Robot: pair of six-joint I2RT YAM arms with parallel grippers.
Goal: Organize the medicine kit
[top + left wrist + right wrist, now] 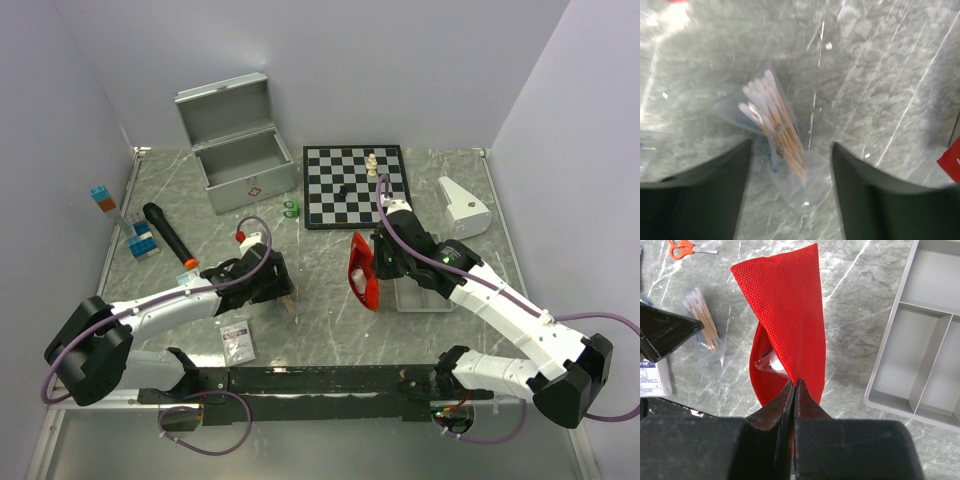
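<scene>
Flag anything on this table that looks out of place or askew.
The red pouch hangs folded and gaping from the right hand instead of lying flat. A bag of cotton swabs lies loose on the table, outside the open silver case. The chessboard looks unrelated.

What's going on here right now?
The right claw is shut on the red pouch, holding it upright by one edge. The left claw stands open over a bag of cotton swabs that lies on the table. The silver case sits at the back left with its lid open.
</scene>
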